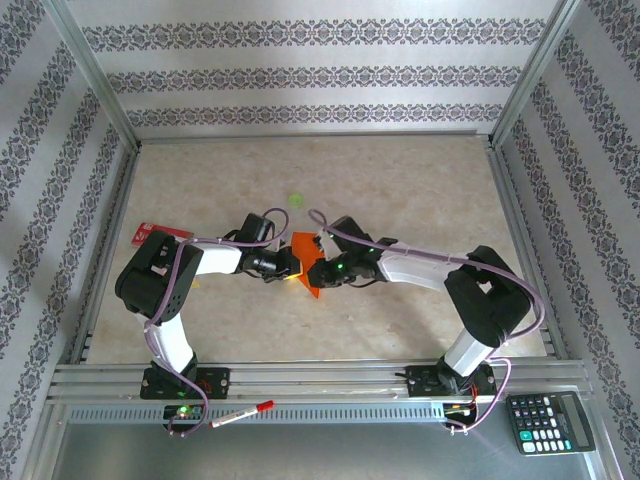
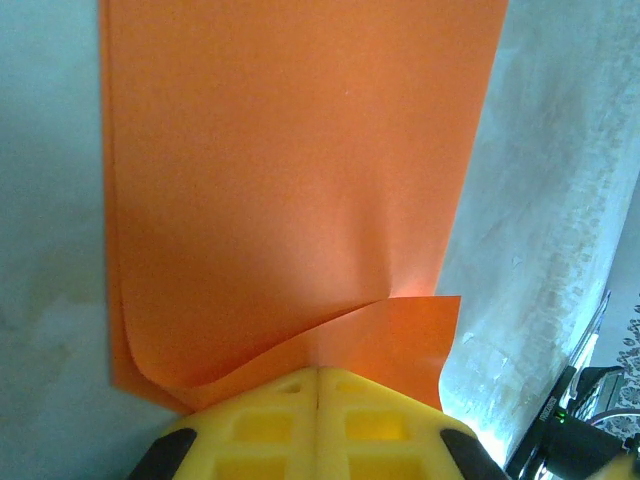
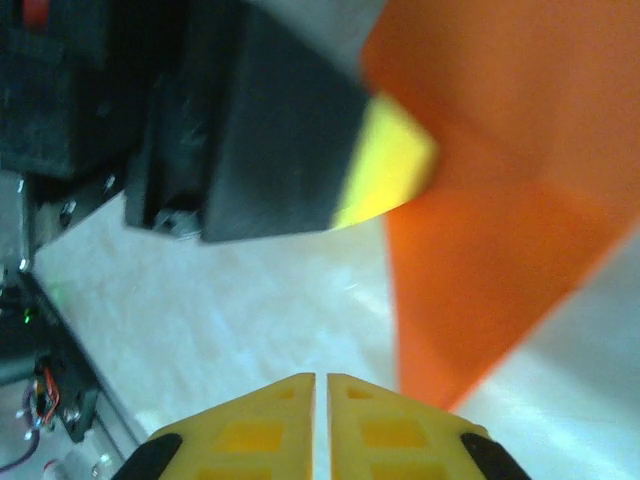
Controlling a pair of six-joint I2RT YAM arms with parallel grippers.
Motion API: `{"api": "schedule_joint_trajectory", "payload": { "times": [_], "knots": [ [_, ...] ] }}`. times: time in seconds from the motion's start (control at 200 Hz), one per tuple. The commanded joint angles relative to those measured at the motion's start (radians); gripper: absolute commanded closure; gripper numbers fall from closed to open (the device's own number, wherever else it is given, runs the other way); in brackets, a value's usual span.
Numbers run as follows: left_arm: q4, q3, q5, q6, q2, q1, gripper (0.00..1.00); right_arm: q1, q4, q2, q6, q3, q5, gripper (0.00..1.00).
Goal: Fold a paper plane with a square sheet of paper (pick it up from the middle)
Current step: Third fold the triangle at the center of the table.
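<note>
Table: a pale beige table (image 1: 420, 200) inside a metal frame, with walls papered in patterned stripes.
Sheet: the square sheet of paper (image 1: 305, 250) sits near the middle of the table, between the two wrists. It lies mostly flat on the table. One edge curls into a loose flap, with no sharp crease that I can see.
Left fingers: the left fingers (image 2: 265, 425) are clenched together and appear to pinch the sheet's near edge, where the flap curls. The rest of the sheet runs straight away from them.
Right fingers: the right fingers (image 3: 250, 430) are all but together and hold nothing.
Key relation: from the right fingers the sheet lies ahead and off to the right, close but apart, with its near corner pointing toward the front of the table. The right arm is the free one, and it would likely need to shift sideways to reach the free edge.
Bystanders: a small red card (image 1: 150, 232) and a green spot (image 1: 295, 200) lie well apart from the sheet.
</note>
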Motion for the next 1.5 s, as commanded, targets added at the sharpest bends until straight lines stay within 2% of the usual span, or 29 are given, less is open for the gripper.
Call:
{"api": "schedule_joint_trajectory", "payload": {
  "times": [0.0,0.265,0.635,1.024,1.499],
  "knots": [
    [-0.051,-0.046,-0.125,0.018,0.084,0.001,1.00,0.027,0.022,0.059,0.020,0.037,-0.021,0.90],
    [-0.065,-0.047,-0.130,0.027,0.075,0.002,1.00,0.017,-0.032,0.159,-0.030,0.112,0.010,0.93],
    [-0.079,-0.039,-0.125,0.038,0.076,0.001,1.00,-0.009,-0.073,0.199,-0.069,0.080,0.006,0.94],
    [-0.097,-0.036,-0.142,0.055,0.074,0.002,1.00,-0.025,-0.128,0.172,-0.089,-0.010,0.022,0.96],
    [-0.124,-0.027,-0.156,0.079,0.088,0.001,1.00,-0.023,-0.079,0.129,0.019,-0.160,-0.009,1.00]
  ]
}}
